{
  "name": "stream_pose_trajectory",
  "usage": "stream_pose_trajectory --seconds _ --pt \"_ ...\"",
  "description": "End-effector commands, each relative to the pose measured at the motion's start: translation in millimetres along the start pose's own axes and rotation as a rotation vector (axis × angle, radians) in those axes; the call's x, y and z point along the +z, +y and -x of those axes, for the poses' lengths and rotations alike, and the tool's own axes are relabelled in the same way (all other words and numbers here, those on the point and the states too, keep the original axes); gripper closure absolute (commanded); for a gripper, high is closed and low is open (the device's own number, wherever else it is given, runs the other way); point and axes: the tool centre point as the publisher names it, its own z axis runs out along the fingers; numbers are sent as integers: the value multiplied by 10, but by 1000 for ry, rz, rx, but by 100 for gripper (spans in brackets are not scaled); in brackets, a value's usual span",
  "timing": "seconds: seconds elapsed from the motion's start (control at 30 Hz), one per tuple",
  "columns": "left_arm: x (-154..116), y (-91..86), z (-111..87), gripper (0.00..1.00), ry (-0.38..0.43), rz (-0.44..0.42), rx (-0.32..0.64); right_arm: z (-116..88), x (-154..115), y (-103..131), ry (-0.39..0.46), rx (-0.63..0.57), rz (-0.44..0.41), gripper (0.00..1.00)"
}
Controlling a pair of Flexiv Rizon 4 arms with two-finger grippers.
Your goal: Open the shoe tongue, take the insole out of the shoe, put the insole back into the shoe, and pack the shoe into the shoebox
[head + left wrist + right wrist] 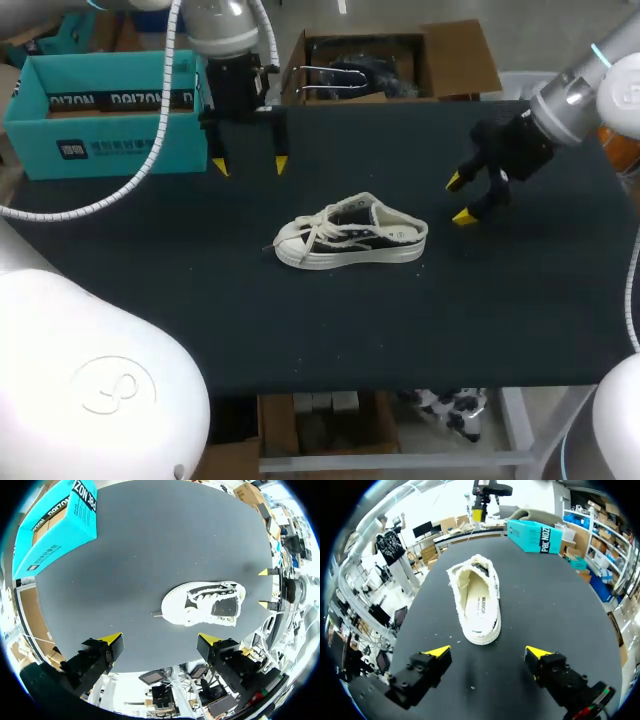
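Head view: shoe (350, 236) upright on its sole near the middle of the desk (400, 330), toe toward left edge, laces loose. Teal shoebox (105, 115) at far left corner. Left gripper (250, 165) near far edge beside shoebox, jaws apart. Right gripper (459, 199) just right of heel, jaws apart. Left wrist view: shoe ahead of spread fingers, not touching. Right wrist view: heel nearest, insole (479, 602) lying inside shoe.

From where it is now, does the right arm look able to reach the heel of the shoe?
Probably yes. The right gripper is open, near the heel end of the shoe, with only bare table between them. The left gripper is off behind the toe, out of the way.
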Motion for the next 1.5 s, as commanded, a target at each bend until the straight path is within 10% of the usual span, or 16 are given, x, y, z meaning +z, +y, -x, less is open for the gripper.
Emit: stream_pose_trajectory --seconds 0.03,0.5,1.5 --pt "82 -50 -230 0 -51 9 -183 -90 189 -79 -38 -14 41 0" --pt "337 -14 -697 0 -53 56 -137 -73 651 -100 -99 -56 172 0" --pt "564 -84 -925 0 -99 40 -141 -53 1084 141 -13 -76 347 0"
